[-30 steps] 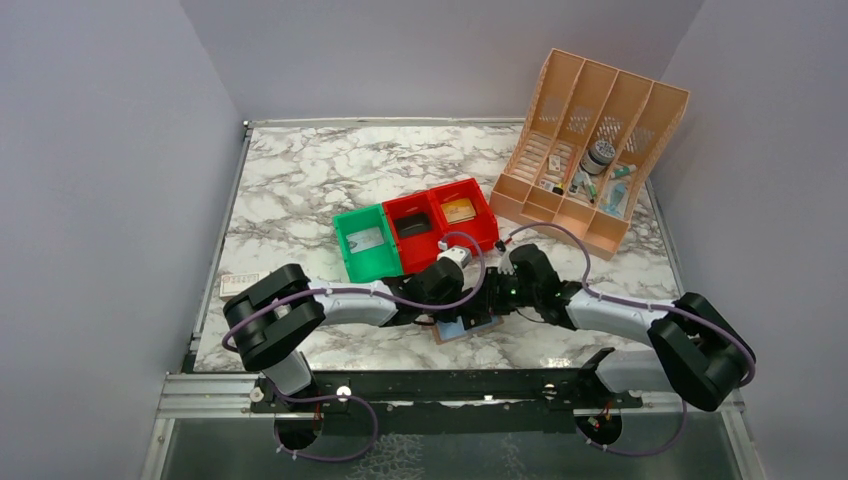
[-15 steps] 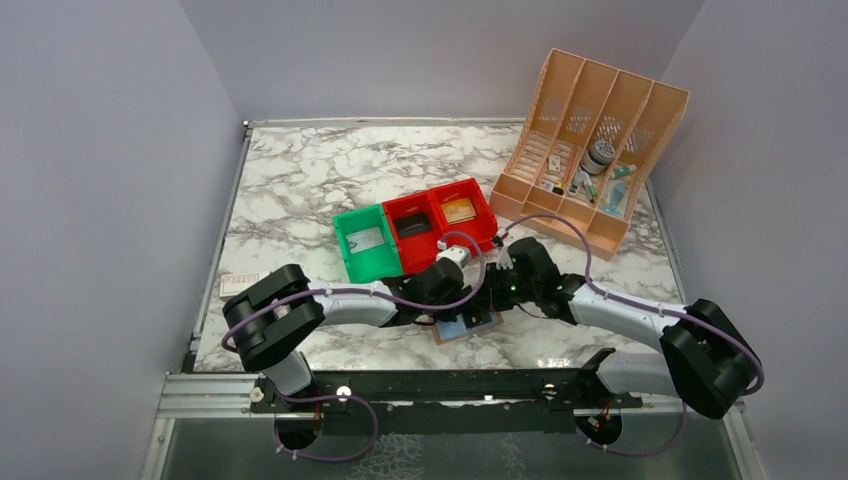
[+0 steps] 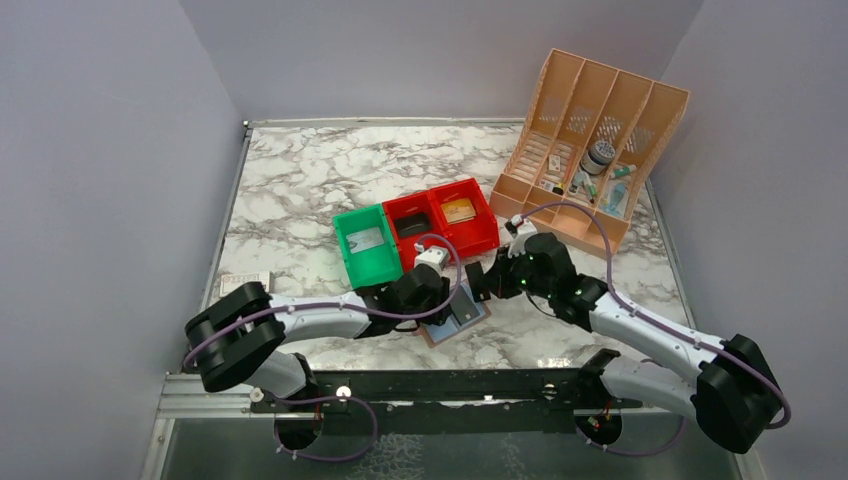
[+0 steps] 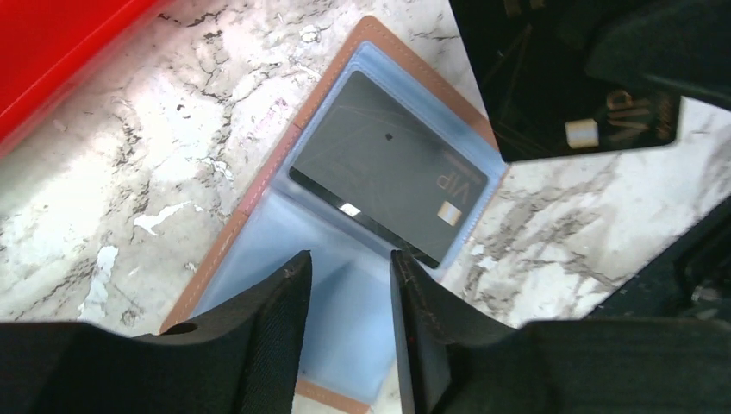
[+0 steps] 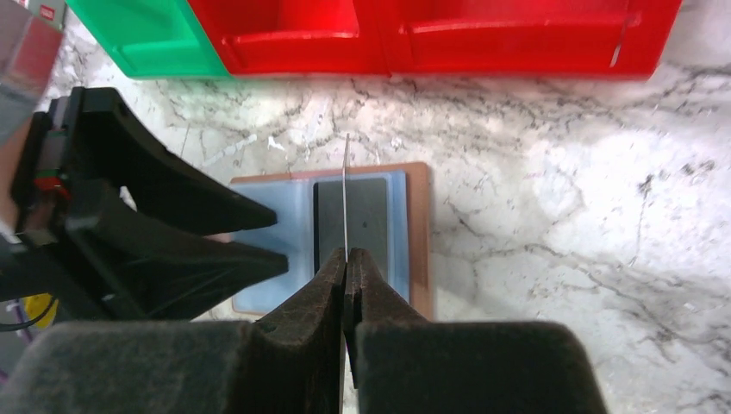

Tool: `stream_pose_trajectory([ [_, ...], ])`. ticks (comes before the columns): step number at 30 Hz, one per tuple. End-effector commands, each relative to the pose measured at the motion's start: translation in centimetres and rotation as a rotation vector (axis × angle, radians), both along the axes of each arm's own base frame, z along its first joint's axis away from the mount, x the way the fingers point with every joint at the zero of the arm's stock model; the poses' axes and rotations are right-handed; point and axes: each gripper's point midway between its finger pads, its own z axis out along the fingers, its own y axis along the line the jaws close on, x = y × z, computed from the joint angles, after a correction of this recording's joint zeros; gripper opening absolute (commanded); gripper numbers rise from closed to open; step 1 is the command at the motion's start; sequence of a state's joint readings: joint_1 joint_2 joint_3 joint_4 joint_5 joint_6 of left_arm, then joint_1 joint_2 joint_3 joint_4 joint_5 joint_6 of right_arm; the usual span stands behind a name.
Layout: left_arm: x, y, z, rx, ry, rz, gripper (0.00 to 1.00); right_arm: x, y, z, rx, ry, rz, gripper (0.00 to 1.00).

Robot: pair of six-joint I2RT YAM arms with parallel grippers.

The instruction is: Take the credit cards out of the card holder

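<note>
A: Two dark cards in view. First, the held card [image 4: 560,112]: pinched tight in the right fingers [image 5: 319,302], up off the table [image 4: 129,172], top right of the left wrist view. Seen edge-on from the right wrist.

B: And the other?

A: The pocketed card [image 4: 388,185]: lying in the upper clear pocket of the card holder [image 4: 259,250]. Holder spread flat at centre bottom of the top view, just below the red bin [image 5: 517,34].

B: Left fingers [image 4: 276,345]?

A: Parted narrowly, nothing between them. Low over the bare lower pocket. Pressing down or just hovering, cannot tell.

B: Risks from here?

A: Several, judging by the layout.
- Thin pinch on the held card, so a fast swing could twist it loose or drop it.
- Could drag the whole holder along when pulling the pocketed card, if not pinned down.
- Might grab the clear film together with the card, since both lie flat and close.
- Could also knock arms, with both wrists crowded over the same spot.

B: Worst one?

A: Probably the unpinned holder sliding.
</note>
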State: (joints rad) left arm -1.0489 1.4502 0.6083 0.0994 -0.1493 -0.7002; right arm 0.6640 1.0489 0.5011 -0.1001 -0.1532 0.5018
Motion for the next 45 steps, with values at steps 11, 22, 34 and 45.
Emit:
stream_pose_trajectory([
  [11, 0.8, 3.7, 6.3, -0.14, -0.15, 0.129, 0.67, 3.3, 2.3, 7.8, 0.05, -0.65, 0.217, 0.01],
  [22, 1.8, 9.5, 7.5, -0.106, -0.223, 0.329, 0.96, 5.6, 5.9, 10.6, -0.112, -1.018, 0.491, 0.01],
  [34, 2.8, 13.1, 6.5, -0.053, -0.219, 0.461, 0.99, 8.6, 8.8, 9.1, -0.268, -1.097, 0.668, 0.01],
  [45, 3.0, 15.4, 7.6, -0.027, -0.246, 0.523, 0.99, 12.1, 11.9, 7.4, -0.356, -1.081, 0.769, 0.01],
])
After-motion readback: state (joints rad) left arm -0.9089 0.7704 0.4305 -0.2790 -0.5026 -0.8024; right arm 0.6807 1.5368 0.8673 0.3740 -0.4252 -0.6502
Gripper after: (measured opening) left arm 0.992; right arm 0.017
